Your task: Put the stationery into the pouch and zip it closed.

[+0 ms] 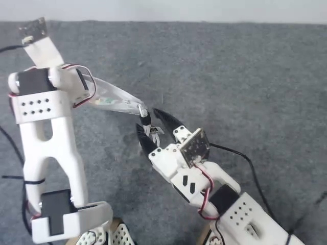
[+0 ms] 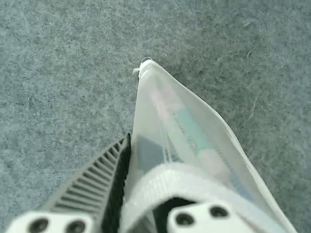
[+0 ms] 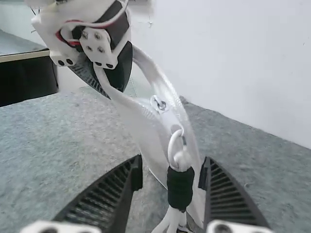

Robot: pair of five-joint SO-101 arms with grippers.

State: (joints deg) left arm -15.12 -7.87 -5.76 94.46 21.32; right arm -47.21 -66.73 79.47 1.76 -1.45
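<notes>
A translucent white pouch point(image 1: 115, 99) hangs off the grey mat, pinched at one end by my left gripper point(image 1: 82, 87), which is shut on it. In the left wrist view the pouch point(image 2: 204, 126) runs away from that gripper point(image 2: 136, 150), and a teal pen point(image 2: 189, 128) and other stationery show through the fabric. At the pouch's far end dangles the zip pull point(image 1: 145, 116) with a black toggle point(image 3: 181, 187). My right gripper point(image 3: 172, 162) is open, one ribbed black finger on each side of the toggle. The pouch point(image 3: 150, 116) rises from there to the left gripper point(image 3: 104, 63).
Grey felt mat point(image 1: 245, 76) covers the table to a pale wall at the back. The right arm's black cable point(image 1: 250, 163) trails across the mat on the right. A tan-edged object point(image 1: 115, 229) sits at the front by the left arm's base.
</notes>
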